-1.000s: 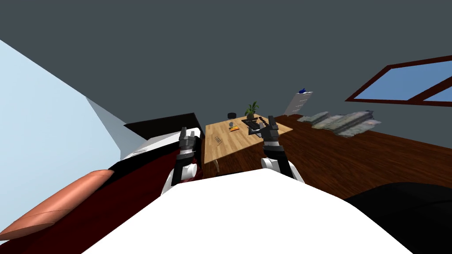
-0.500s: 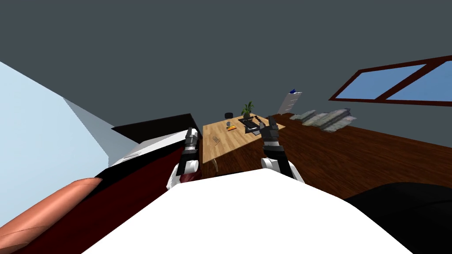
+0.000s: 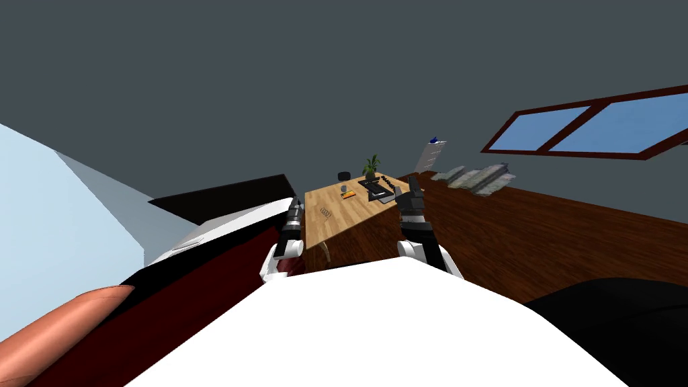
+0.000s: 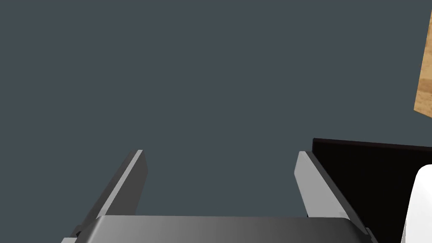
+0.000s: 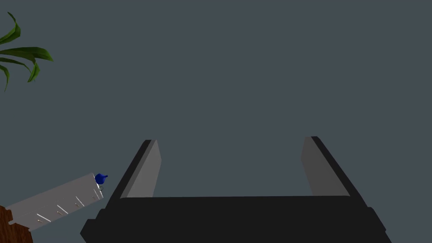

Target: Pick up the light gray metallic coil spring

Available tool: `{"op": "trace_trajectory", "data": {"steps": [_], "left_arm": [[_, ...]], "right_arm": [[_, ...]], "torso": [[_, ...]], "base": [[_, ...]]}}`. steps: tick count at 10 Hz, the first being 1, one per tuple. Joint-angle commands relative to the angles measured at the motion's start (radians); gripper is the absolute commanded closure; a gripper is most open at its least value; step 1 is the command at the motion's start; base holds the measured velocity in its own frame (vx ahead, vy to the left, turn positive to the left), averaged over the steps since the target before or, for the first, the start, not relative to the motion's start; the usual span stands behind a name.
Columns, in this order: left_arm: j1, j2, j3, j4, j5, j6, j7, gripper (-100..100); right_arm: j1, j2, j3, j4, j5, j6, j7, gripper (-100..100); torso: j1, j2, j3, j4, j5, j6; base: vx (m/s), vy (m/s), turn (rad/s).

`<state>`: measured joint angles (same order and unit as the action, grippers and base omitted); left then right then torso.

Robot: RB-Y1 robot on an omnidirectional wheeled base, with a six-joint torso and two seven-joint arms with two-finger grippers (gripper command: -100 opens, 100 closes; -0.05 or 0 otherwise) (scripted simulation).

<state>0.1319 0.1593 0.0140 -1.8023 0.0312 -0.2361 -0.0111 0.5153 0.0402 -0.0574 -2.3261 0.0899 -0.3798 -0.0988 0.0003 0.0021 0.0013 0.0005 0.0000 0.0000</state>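
A small light grey coil spring [image 3: 325, 213] lies on the near left part of a wooden table [image 3: 349, 215] ahead of me. My left gripper [image 3: 295, 203] is raised just left of the table's near left edge, a little short of the spring. In the left wrist view its fingers [image 4: 135, 177] stand wide apart with nothing between them. My right gripper [image 3: 410, 188] is held up over the table's right edge. Its fingers [image 5: 145, 173] are open and empty too.
On the table's far part lie an orange item [image 3: 348, 195], a small grey cup [image 3: 343, 189], a black keyboard-like object [image 3: 376, 189], a potted plant [image 3: 370, 166] and a dark round thing [image 3: 344, 176]. A dark red and white bed [image 3: 222, 228] runs along the left. A grey drawer unit [image 3: 427, 156] stands behind.
I have turned and moved: the table and spring slid left in the head view. My left gripper has shifted closer to the table's edge. The right arm has hardly moved.
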Motion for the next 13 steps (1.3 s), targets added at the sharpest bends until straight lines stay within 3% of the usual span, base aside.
{"op": "trace_trajectory", "data": {"steps": [1,2,3,4,5,6,7,8,9,10,12,13], "left_arm": [[-0.027,-0.003,0.0,0.05,0.003,0.024,-0.014,-100],[-0.068,0.008,0.004,0.088,0.017,0.062,-0.031,-100],[-0.068,0.008,0.004,0.117,0.017,0.062,-0.031,-100],[-0.109,0.019,0.008,0.151,0.032,0.1,-0.047,-100],[-0.109,0.019,0.008,0.18,0.032,0.1,-0.047,-100],[-0.151,0.03,0.012,0.214,0.047,0.139,-0.064,-100],[-0.151,0.03,0.012,0.25,0.047,0.139,-0.064,-100],[-0.193,0.04,0.016,0.29,0.062,0.173,-0.081,-100],[-0.193,0.04,0.016,0.306,0.062,0.179,-0.081,-100],[-0.235,0.05,0.02,0.341,0.077,0.218,-0.099,-100],[-0.235,0.05,0.02,0.386,0.077,0.218,-0.099,-100],[-0.277,0.06,0.025,0.416,0.093,0.257,-0.116,-100]], "right_arm": [[0.0,0.0,0.0,0.0,0.0,0.0,0.0,0],[0.0,0.0,0.0,0.0,0.0,0.0,0.0,0],[0.0,0.0,0.0,0.0,0.0,0.0,0.0,0],[0.0,0.0,0.0,0.0,0.0,0.0,0.0,0],[0.0,0.0,0.0,0.0,0.0,0.0,0.0,0],[0.0,0.0,0.0,0.0,0.0,0.0,0.0,0],[0.0,0.0,0.0,0.0,0.0,0.0,0.0,0],[0.0,0.0,0.0,0.0,0.0,0.0,0.0,0],[0.0,0.0,0.0,0.0,0.0,0.0,0.0,0],[0.0,0.0,0.0,0.0,0.0,0.0,0.0,0],[0.0,0.0,0.0,0.0,0.0,0.0,0.0,0],[0.0,0.0,0.0,0.0,0.0,0.0,0.0,0]], "torso": [[0.0,0.0,0.0,0.0,0.0,0.0],[0.0,0.0,0.0,0.0,0.0,0.0],[0.0,0.0,0.0,0.0,0.0,0.0],[0.0,0.0,0.0,0.0,0.0,0.0],[0.0,0.0,0.0,0.0,0.0,0.0],[0.0,-0.001,0.0,0.0,0.0,-0.001],[0.0,-0.001,0.0,0.0,0.0,0.0],[0.0,-0.001,0.0,0.0,0.0,-0.001],[0.0,0.0,0.0,0.0,0.0,0.0],[0.0,-0.001,0.0,0.0,0.0,-0.001],[0.0,-0.001,-0.001,0.0,0.0,-0.001],[0.001,-0.002,-0.001,0.0,0.0,-0.001]], "base": [[-0.034,0.001,-0.066],[-0.04,-0.006,-0.119],[-0.033,-0.002,-0.087],[-0.032,-0.001,-0.14],[-0.03,0.003,-0.073],[-0.033,-0.009,-0.147],[-0.029,-0.002,-0.065],[-0.031,-0.004,-0.129],[-0.025,-0.001,-0.071],[-0.026,-0.005,-0.137],[-0.01,-0.002,-0.028],[-0.01,-0.005,-0.109]]}}
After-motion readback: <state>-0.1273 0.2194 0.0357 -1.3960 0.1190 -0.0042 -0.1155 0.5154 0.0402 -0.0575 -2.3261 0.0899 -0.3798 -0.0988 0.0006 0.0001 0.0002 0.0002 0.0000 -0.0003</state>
